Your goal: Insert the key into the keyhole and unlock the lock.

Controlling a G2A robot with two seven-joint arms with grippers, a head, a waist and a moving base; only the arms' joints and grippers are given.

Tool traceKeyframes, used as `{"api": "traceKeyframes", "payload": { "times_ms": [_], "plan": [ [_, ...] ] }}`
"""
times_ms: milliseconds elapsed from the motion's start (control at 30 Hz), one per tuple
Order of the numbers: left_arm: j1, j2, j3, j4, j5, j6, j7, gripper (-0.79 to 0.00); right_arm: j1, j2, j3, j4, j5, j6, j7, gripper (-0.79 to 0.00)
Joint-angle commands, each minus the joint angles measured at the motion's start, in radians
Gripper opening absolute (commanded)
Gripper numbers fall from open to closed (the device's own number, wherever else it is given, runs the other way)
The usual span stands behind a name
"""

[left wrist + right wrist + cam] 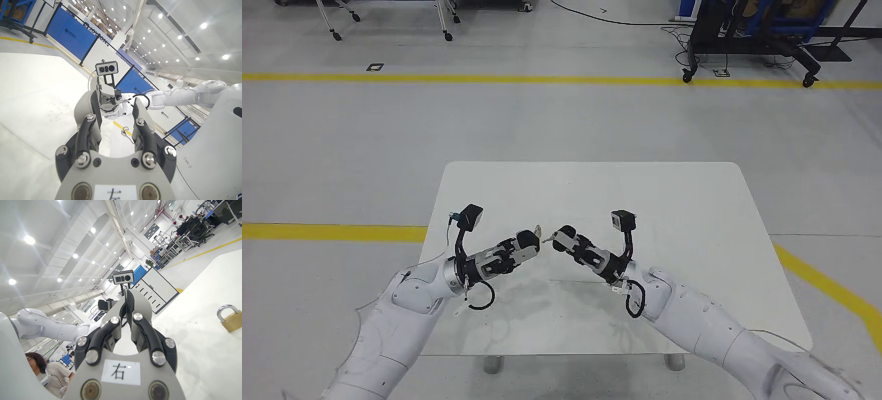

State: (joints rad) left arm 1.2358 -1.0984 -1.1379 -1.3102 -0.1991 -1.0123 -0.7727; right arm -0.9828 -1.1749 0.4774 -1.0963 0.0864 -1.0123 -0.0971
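From where I stood, the job looked barely begun. The padlock (229, 321) sat on the white counter (189, 351) at the right edge of the right wrist view. It was brass-bodied, and both legs of its shackle seemed to be seated in the body, so I judged it still locked. Nothing was touching it, and it lay well apart from either arm. Its keyhole I could not make out.

The right end effector (128, 300) was raised off the counter in the middle of that frame, with its two pads pressed tight together. I could tell that the key was pinched between them, because its thin blade stuck out from their tips in the top view. The left end effector (116, 106) faced it from close by, near the centre of the top view. Its fingers (95, 106) were spread wide with nothing between them.

As I read it, everything that mattered was left to do. The lock had to be steadied, the key brought to the keyhole and pushed home, and then turned until the shackle sprang. The padlock body was the only thing there meant to receive anything, and I saw nothing in it.
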Motion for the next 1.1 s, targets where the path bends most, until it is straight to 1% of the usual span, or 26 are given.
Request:
{"api": "traceKeyframes", "payload": {
  "times_ms": [0, 133, 267, 333, 467, 533, 600, 667, 700, 1067],
  "plan": [
    [0.002, -0.001, -0.001, 0.002, 0.02, 0.0, 0.023, -0.462, -0.003, -0.006, 0.007, -0.004, 0.015, 0.0, 0.025, -0.785],
    [0.003, -0.002, 0.0, 0.007, 0.05, 0.0, 0.052, -0.465, -0.011, -0.017, 0.028, 0.0, 0.031, 0.0, 0.061, -0.785],
    [0.003, -0.003, 0.003, 0.007, 0.075, 0.0, 0.076, -0.437, -0.019, -0.027, 0.049, 0.006, 0.042, 0.0, 0.094, -0.785],
    [0.004, -0.002, 0.005, 0.005, 0.082, 0.0, 0.083, -0.437, -0.022, -0.033, 0.059, 0.011, 0.041, 0.0, 0.109, -0.785],
    [0.006, -0.001, 0.01, -0.003, 0.096, 0.0, 0.085, -0.529, -0.028, -0.045, 0.074, 0.021, 0.043, 0.0, 0.135, -0.785],
    [0.005, 0.001, 0.012, -0.006, 0.114, 0.0, 0.083, -0.622, -0.03, -0.051, 0.082, 0.028, 0.042, 0.0, 0.148, -0.785],
    [0.007, 0.001, 0.013, -0.009, 0.125, 0.0, 0.089, -0.671, -0.031, -0.057, 0.087, 0.033, 0.043, 0.0, 0.162, -0.785],
    [0.007, 0.002, 0.014, -0.01, 0.133, 0.0, 0.094, -0.76, -0.032, -0.063, 0.093, 0.037, 0.041, 0.0, 0.174, -0.785],
    [0.008, 0.003, 0.014, -0.01, 0.137, 0.0, 0.098, -0.785, -0.033, -0.066, 0.097, 0.038, 0.041, 0.0, 0.18, -0.785],
    [0.007, 0.01, 0.009, -0.009, 0.138, 0.024, 0.12, -0.785, -0.046, -0.088, 0.141, 0.058, 0.022, 0.0, 0.233, -0.785]
  ]
}}
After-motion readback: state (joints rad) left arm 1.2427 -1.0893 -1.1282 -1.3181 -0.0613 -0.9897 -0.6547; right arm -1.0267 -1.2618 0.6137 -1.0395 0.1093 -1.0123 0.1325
